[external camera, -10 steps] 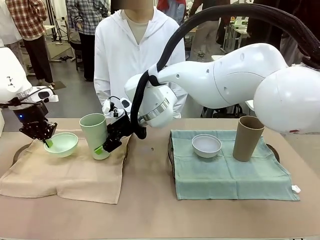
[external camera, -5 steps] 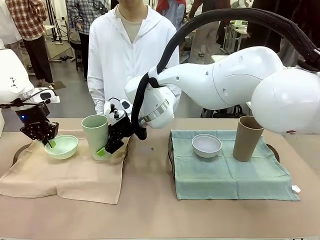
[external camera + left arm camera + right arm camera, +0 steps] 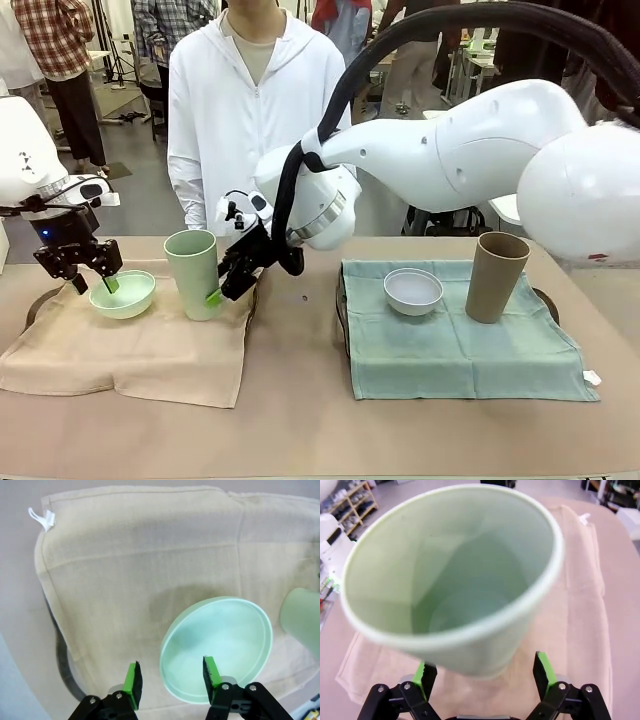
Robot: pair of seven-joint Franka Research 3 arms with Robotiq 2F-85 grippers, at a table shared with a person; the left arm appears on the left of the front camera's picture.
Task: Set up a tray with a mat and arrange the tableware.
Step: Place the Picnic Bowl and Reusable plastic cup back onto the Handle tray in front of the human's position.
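Across the table, left of frame, the green cup (image 3: 193, 274) stands on a beige mat (image 3: 130, 345); the right gripper (image 3: 232, 280), fingers spread, sits beside it and could tip it. The left gripper (image 3: 92, 280), also spread, straddles the green bowl's (image 3: 122, 293) rim.

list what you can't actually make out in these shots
- Left tray: front view, the beige mat covers all but a dark rim.
- Right tray: front view, under the teal mat.
- Green cup base: right wrist view, blurred and hidden by its own wall.
- Green bowl near rim: left wrist view, behind the left gripper.
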